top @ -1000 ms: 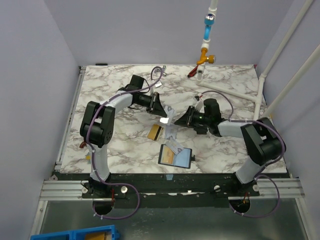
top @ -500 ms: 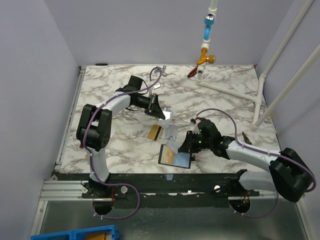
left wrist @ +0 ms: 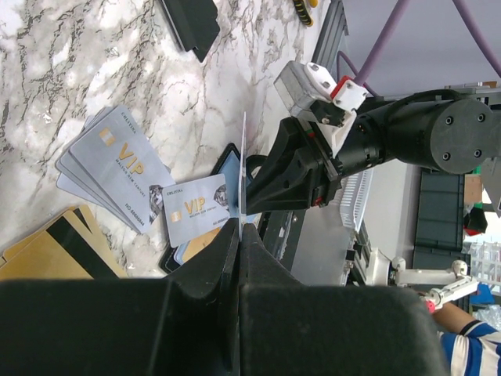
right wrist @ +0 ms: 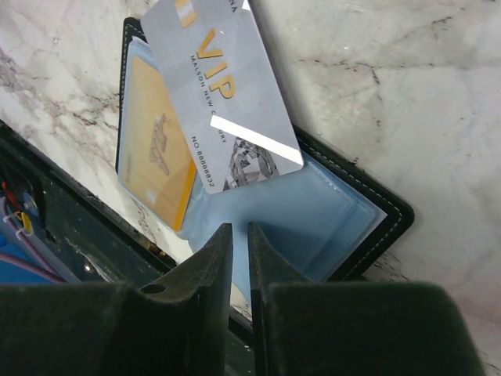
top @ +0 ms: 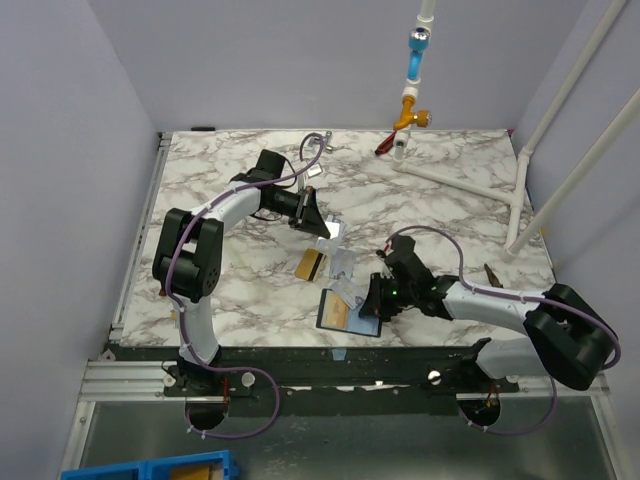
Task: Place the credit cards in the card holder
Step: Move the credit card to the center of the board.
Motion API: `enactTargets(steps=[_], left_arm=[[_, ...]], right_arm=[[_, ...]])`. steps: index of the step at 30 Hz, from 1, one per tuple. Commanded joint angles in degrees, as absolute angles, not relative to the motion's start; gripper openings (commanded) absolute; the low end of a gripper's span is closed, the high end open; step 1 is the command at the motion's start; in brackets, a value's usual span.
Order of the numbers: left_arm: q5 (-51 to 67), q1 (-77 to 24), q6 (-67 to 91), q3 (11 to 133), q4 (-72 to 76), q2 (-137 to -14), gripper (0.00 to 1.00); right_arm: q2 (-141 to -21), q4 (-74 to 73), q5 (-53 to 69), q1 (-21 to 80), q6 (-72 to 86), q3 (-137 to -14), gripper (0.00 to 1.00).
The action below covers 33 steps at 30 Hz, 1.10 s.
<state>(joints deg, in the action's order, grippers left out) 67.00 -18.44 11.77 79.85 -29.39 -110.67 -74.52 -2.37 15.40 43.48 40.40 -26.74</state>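
Since the right arm has been swung down from mid-table within the last second, the right gripper (right wrist: 236,229) is now set low over the open holder (right wrist: 395,210) at the near edge. Its jaws are held a narrow slit apart, with nothing seen between them. A gold card (right wrist: 156,149) appears already seated in one pocket. A VIP card (right wrist: 235,110) is laid loose across the holder's far rim, not yet pushed in.

Beyond, grey cards (left wrist: 117,168) and gold cards (left wrist: 55,251) are left on the marble (right wrist: 407,78). Farthest, a grey card (left wrist: 243,157) is pinched edge-up in the left gripper (left wrist: 239,223), which has hardly been moved. Seating the VIP card is judged to be the step in hand.
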Motion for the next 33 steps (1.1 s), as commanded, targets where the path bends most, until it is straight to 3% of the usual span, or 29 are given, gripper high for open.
enactTargets(steps=[1, 20, 28, 31, 33], left_arm=[[66.77, -18.17, 11.02, 80.75, -29.75, -108.9, 0.0], [69.87, -17.01, 10.72, 80.18, -30.26, -108.37, 0.0], [72.84, -16.79, 10.81, 78.2, -29.61, -106.67, 0.0], [74.36, -16.87, 11.2, 77.22, -28.88, -105.84, 0.0], [76.09, -17.02, 11.94, 76.49, -28.1, -105.45, 0.0]], right_arm=[[-76.78, -1.67, 11.98, 44.01, 39.12, -28.93, 0.17], [-88.59, -0.47, 2.33, 43.52, 36.34, -40.49, 0.19], [-85.74, -2.87, 6.72, 37.33, 34.45, -46.96, 0.17], [-81.44, -3.14, 8.58, 36.5, 34.21, -47.59, 0.25], [-79.06, -1.72, 12.63, 36.04, 34.52, -47.2, 0.36]])
